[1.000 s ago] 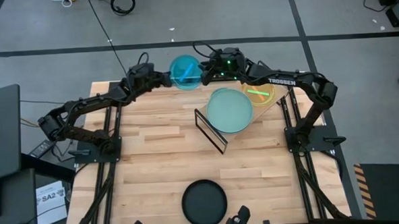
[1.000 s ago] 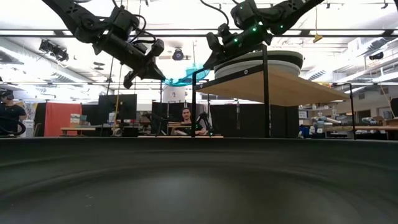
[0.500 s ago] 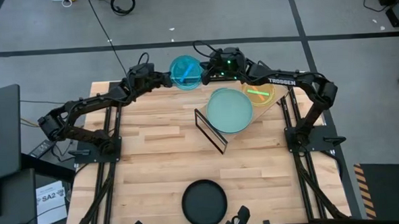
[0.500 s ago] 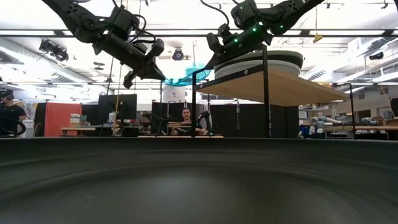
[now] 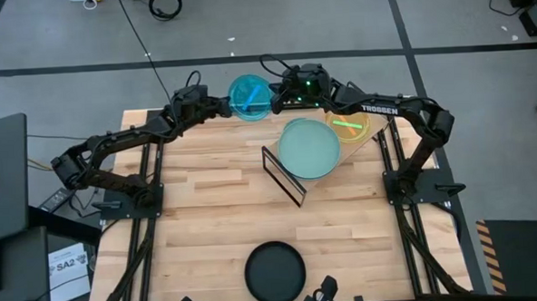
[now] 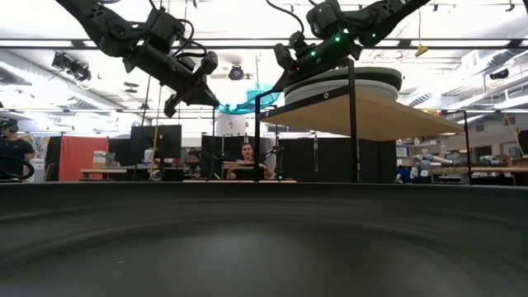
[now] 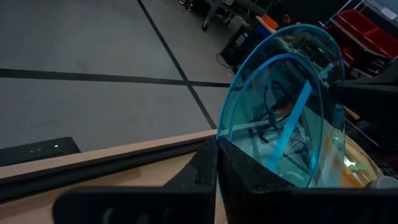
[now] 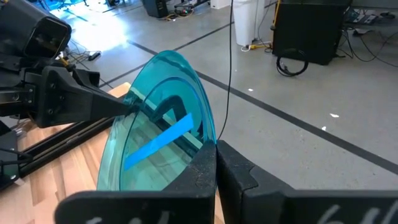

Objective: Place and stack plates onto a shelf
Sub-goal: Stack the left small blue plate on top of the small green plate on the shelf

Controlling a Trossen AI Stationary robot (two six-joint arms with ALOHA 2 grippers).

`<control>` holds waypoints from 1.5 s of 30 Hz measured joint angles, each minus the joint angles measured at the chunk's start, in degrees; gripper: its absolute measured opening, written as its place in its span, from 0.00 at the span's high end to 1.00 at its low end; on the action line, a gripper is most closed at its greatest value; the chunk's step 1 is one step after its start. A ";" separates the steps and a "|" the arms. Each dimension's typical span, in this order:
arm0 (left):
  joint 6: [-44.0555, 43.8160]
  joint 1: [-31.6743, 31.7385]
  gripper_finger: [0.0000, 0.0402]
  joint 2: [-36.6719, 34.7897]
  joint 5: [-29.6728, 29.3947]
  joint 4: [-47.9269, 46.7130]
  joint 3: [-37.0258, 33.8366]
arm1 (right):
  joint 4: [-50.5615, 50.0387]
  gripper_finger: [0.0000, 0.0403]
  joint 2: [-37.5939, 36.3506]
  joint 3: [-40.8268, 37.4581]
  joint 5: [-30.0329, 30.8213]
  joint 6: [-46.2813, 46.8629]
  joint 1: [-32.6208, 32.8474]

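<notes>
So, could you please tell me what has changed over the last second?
The right hand has closed on the rim of the teal plate, which the left hand grips at its opposite edge, so both now hold it above the table's far edge. Neither arm visibly moved. The shelf, its mint green plate and the black plate stayed put.

Teal plate (image 5: pixel 249 97) glossy translucent plastic; tabletop (image 5: pixel 208 217) pale matt wood planks.
</notes>
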 joint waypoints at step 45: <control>4.73 -4.10 0.73 0.15 0.00 -0.49 -0.02 | -26.21 0.98 -23.33 0.09 -0.66 0.24 -13.85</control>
